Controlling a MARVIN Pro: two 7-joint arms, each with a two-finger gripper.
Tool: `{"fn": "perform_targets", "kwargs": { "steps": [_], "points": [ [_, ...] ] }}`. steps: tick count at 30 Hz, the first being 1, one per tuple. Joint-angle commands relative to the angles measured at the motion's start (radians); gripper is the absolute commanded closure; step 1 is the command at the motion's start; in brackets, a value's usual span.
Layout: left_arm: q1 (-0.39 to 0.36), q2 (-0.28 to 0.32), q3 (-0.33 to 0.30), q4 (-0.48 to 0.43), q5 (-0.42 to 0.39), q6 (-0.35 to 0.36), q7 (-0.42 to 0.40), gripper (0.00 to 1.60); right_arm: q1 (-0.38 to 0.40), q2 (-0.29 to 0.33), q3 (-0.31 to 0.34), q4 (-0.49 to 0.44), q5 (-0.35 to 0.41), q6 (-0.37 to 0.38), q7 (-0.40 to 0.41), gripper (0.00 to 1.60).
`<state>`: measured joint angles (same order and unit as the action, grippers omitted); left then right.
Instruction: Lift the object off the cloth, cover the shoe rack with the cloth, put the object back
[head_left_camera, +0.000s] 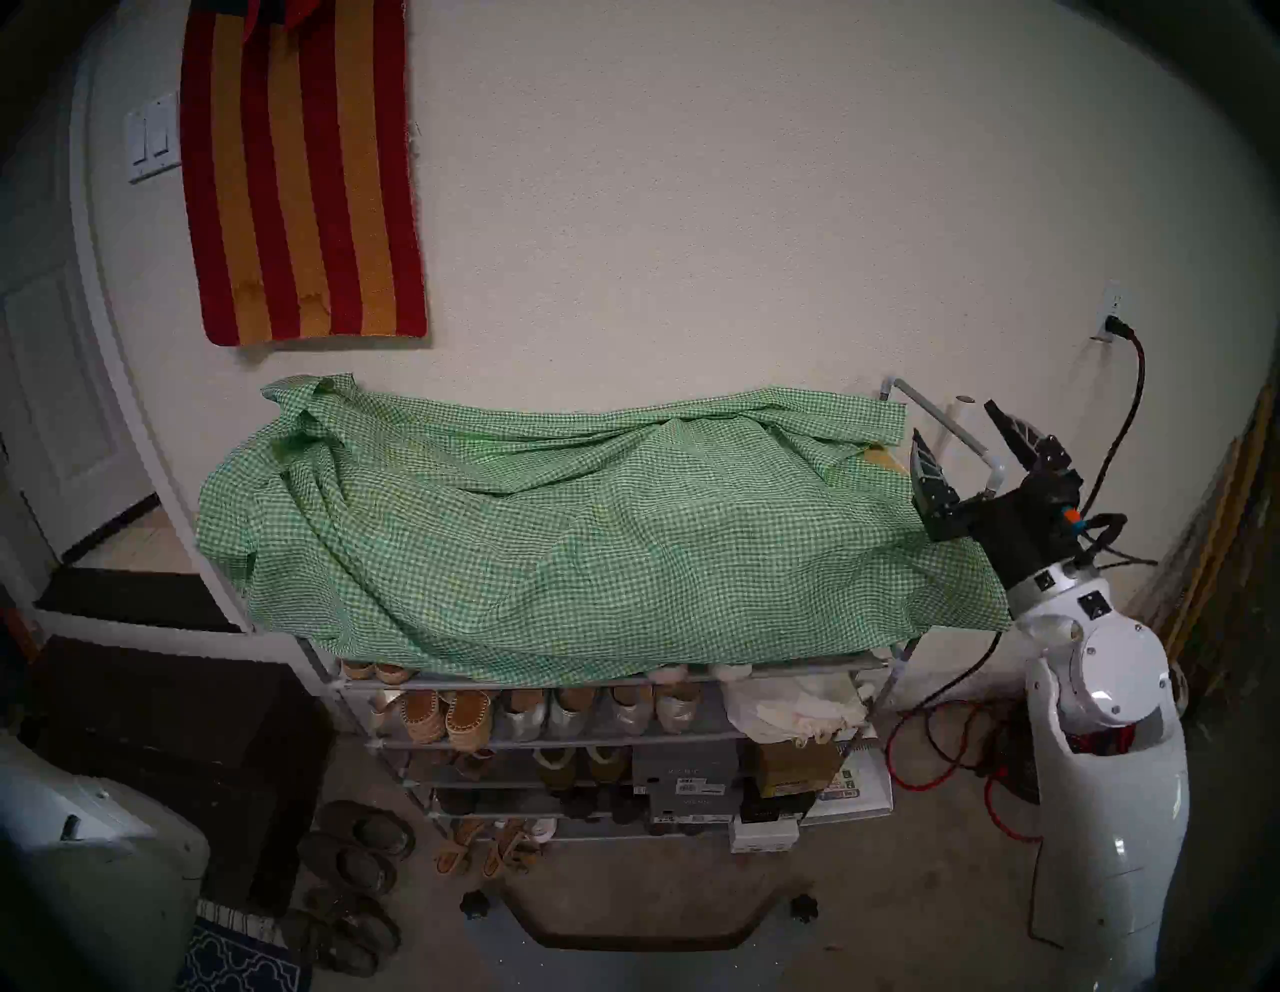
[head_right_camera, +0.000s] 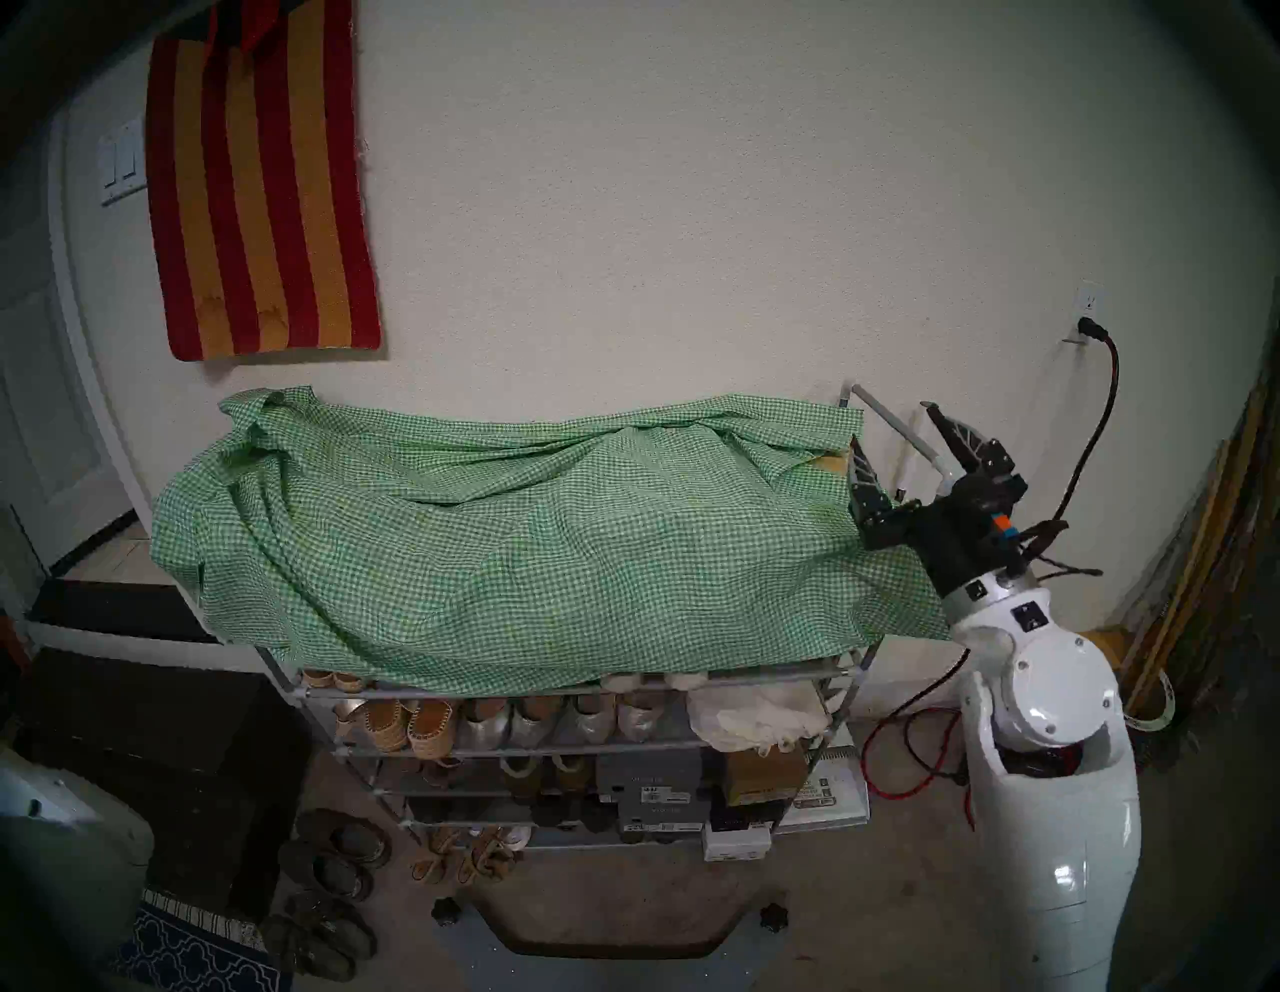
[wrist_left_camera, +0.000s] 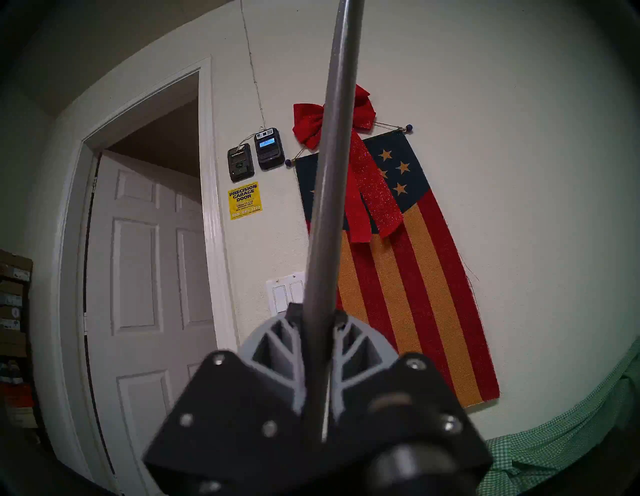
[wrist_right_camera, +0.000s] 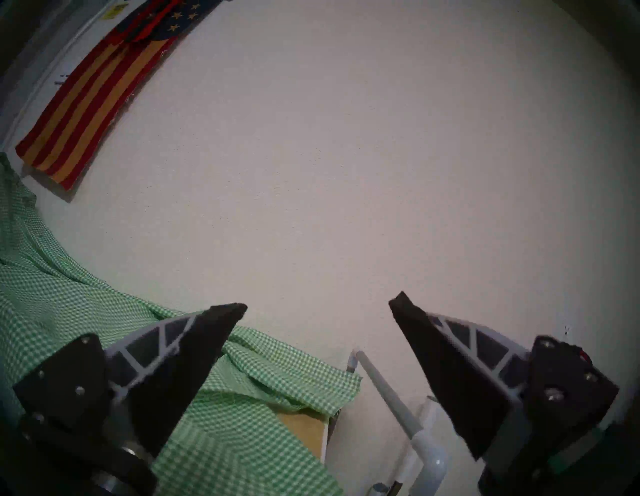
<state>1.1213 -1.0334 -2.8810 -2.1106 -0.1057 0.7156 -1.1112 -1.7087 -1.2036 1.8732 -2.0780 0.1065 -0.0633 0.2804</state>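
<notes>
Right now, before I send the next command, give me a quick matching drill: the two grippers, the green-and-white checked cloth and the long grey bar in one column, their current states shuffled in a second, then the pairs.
Things:
1. left gripper
2. right gripper
3. green-and-white checked gingham cloth
4. long slim grey shoehorn-like bar

States:
A. draped over the top of the grey-tube shoe rack
B. fingers spread, nothing between them
C. fingers shut on the bar
D. sticking up in front of the striped wall hanging

Pairs: 1-C, 2-B, 3-A, 4-D
</notes>
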Motion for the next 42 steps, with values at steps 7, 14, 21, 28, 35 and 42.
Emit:
{"fn": "perform_targets", "kwargs": {
  "steps": [7, 14, 21, 28, 35, 42],
  "points": [
    [-0.003, 0.003, 0.001, -0.001, 0.000, 0.000, 0.001, 1.60, 0.181, 0.183, 0.020, -0.026, 0.038, 0.111, 0.042, 0.00],
    [-0.003, 0.003, 0.001, -0.001, -0.001, 0.000, 0.000, 1.60, 0.254, 0.237, 0.010, -0.020, 0.091, 0.161, 0.046, 0.00],
    [-0.002, 0.004, 0.001, -0.001, -0.002, 0.000, -0.001, 1.60, 0.339, 0.289, -0.027, 0.025, 0.143, 0.210, 0.055, 0.00],
    [-0.001, 0.004, 0.001, -0.002, -0.003, 0.000, -0.003, 1.60, 0.426, 0.333, -0.077, 0.082, 0.205, 0.255, 0.064, 0.00],
    [0.000, 0.004, 0.001, -0.002, -0.005, 0.000, -0.005, 1.60, 0.498, 0.362, -0.126, 0.131, 0.263, 0.287, 0.066, 0.00],
    [0.001, 0.004, 0.001, -0.002, -0.006, 0.000, -0.006, 1.60, 0.578, 0.390, -0.205, 0.198, 0.297, 0.347, 0.078, 0.00]
  ]
}}
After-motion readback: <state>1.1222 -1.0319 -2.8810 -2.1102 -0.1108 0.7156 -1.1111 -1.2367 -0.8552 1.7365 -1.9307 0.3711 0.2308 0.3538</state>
